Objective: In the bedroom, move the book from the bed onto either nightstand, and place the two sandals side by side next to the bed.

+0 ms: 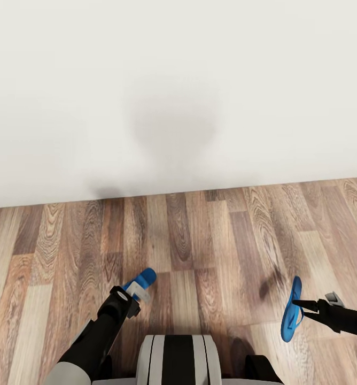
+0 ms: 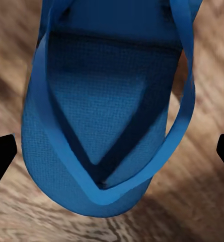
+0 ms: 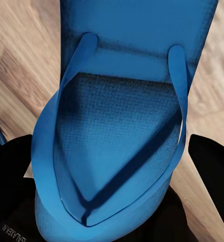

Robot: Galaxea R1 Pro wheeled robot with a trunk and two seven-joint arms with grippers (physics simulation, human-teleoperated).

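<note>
left tool (image 1: 137,295) open at one sandal (image 1: 141,281) — right tool (image 1: 301,307) grips the other sandal (image 1: 291,316).

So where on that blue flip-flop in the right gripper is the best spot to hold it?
Probably across the width of the sole, at the strap part, much as the right gripper has the sandal now. The sole is narrow enough to pinch across its width, coming in from the strap side; the looping thong straps look too floppy.

Wood plank floor (image 1: 200,251), seemingly bare.
</note>
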